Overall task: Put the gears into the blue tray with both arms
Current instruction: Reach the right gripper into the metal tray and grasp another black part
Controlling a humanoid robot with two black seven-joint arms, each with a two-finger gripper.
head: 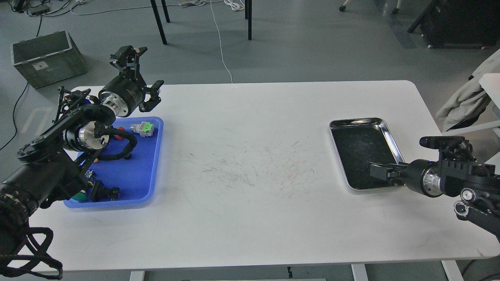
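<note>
Blue tray w/ switches, no legible text; left tool spread, right tool state unclear.

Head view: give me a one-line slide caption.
Left hand open above the blue tray of switches; right hand over the steel tray; no gears discernible.

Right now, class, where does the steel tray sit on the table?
In the head view, the steel tray lies on the right side of the white table, with the right gripper over its near edge.
</note>
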